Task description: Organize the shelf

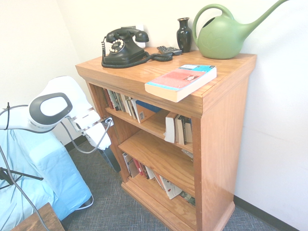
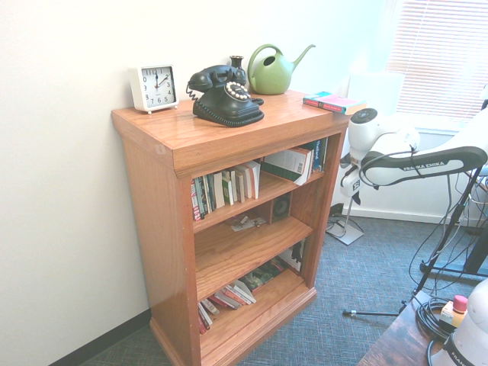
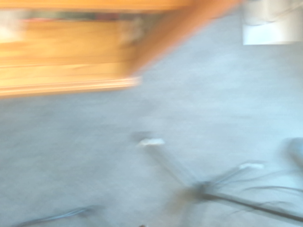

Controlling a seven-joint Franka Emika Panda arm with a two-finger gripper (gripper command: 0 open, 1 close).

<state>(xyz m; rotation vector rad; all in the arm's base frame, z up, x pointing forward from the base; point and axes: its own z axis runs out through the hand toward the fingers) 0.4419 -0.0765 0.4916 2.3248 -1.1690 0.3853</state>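
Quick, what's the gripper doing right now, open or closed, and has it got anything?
Gripper: open, with nothing seen in its grasp.

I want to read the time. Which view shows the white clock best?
The second exterior view: the clock faces that camera, dial and hands plain. The first exterior view shows only a pale edge behind the telephone; the wrist view lacks it.
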